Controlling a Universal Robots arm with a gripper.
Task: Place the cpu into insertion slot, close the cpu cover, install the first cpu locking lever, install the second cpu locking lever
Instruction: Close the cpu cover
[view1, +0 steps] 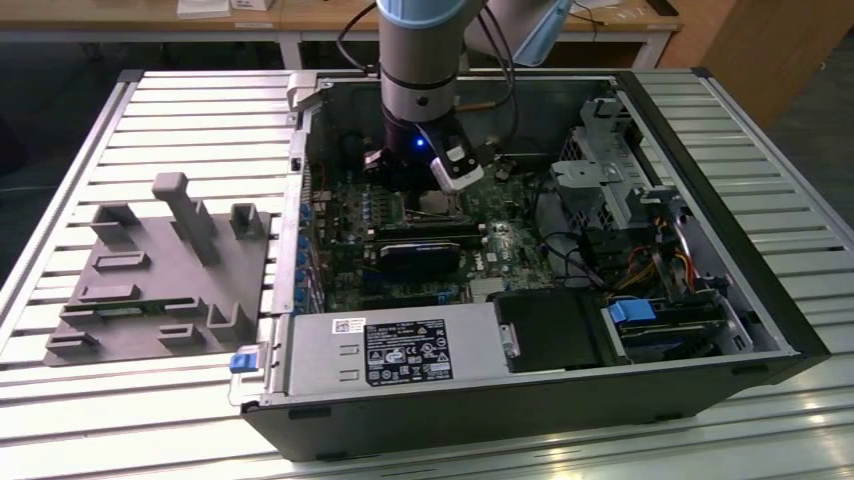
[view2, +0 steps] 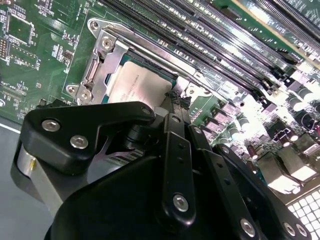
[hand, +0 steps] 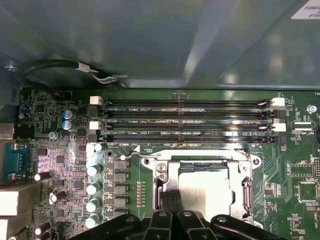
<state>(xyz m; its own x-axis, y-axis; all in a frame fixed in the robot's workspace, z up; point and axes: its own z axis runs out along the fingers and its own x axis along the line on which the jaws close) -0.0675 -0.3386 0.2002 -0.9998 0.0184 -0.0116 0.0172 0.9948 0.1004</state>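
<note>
**First wrist view: pincer (hand: 171, 199) narrow at the socket, cpu (hand: 206, 189) seated**

Pincer: fingers drawn close, tips side by side, nothing that I can see between them. They sit at the edge of the cpu; touching or just off it, I cannot tell. My reading: held narrow to press or nudge inside a tight socket, not to grip.

Cpu: lies flat and square in the insertion slot (hand: 200, 166), dull silver top up. I judge the first step done. The second wrist view agrees, with the chip level beside the pincer tips.

Around it: a silvery metal frame (hand: 210, 158) borders the chip. I cannot tell whether the cpu cover is down over it. A thin wire lever (hand: 132, 156) lies along the side of the slot that faces the memory slots (hand: 190, 122); latched or free, unclear.

Exterior view: the arm (view1: 420, 50) drops from the upper middle of the frame into the computer case (view1: 534, 410). The case lies on its side, open face up, presumably so the board can be reached straight from above. On the exterior view's left a grey fixture (view1: 160, 280) sits on the slatted table (view1: 200, 100), well apart from the pincer. It is probably a parts stand, kept outside the case to leave the arm room.
</note>
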